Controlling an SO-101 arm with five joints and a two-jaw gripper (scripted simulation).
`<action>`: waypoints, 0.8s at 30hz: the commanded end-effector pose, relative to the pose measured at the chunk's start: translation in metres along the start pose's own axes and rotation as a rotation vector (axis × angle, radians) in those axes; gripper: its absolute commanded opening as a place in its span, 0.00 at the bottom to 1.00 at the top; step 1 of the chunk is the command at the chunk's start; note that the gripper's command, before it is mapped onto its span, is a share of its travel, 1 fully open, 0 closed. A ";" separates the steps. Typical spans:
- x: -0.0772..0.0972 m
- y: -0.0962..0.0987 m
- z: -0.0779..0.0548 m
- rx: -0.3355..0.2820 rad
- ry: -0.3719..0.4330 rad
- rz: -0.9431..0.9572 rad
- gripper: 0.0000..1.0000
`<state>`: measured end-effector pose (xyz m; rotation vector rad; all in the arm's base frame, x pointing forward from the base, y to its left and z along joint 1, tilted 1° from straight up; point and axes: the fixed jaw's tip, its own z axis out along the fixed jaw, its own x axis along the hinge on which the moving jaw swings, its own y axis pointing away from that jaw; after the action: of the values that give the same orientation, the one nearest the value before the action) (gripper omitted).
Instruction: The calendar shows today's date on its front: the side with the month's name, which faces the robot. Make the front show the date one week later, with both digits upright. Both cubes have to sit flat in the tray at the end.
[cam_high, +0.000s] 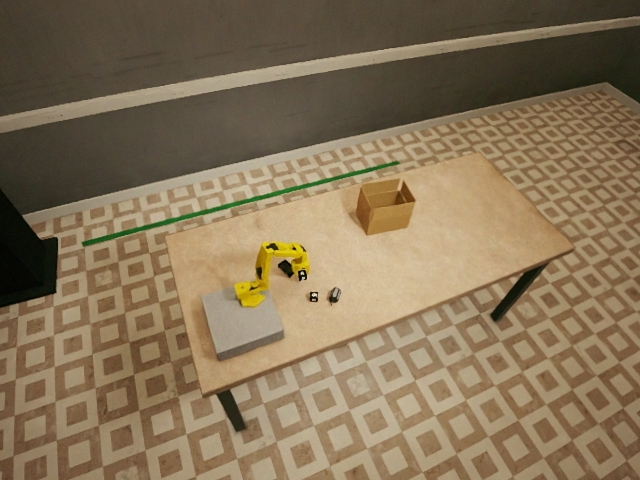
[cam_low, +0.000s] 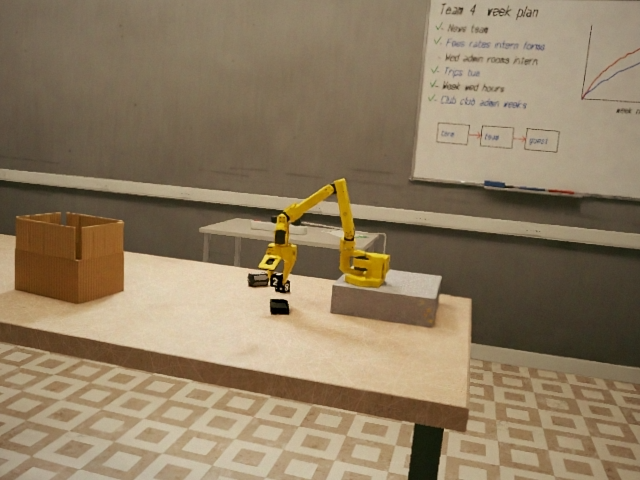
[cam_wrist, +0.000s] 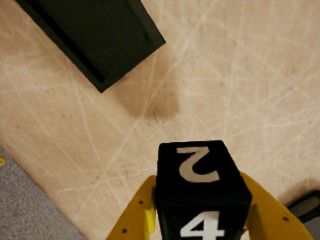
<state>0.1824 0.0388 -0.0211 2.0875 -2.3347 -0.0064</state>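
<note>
My gripper (cam_high: 301, 272) (cam_low: 278, 280) (cam_wrist: 200, 202) is shut on a black cube (cam_high: 302, 275) (cam_low: 275, 280) (cam_wrist: 192, 195) and holds it above the table. In the wrist view one face shows a 2 upside down and the face below it a 4 upright. The black calendar tray (cam_high: 285, 267) (cam_low: 279, 306) (cam_wrist: 95, 35) lies on the table beside the held cube, apart from it and with no cube seen in it. Its month name cannot be read. The other black cube (cam_high: 313, 296) (cam_low: 285, 287) stands on the table; its white digits are too small to read surely.
A dark grey rounded object (cam_high: 334, 295) (cam_low: 257, 279) (cam_wrist: 306, 207) lies beyond the loose cube. An open cardboard box (cam_high: 390, 219) (cam_low: 77, 279) stands farther out on the table. The arm stands on a grey block (cam_high: 242, 328) (cam_low: 382, 304).
</note>
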 end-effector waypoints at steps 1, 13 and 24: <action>0.001 0.000 0.003 -0.006 0.000 -0.003 0.00; 0.001 0.001 0.008 -0.006 0.000 -0.003 0.00; 0.001 0.001 0.010 -0.006 0.000 -0.003 0.00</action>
<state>0.1843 0.0392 -0.0271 2.0923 -2.3401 0.0001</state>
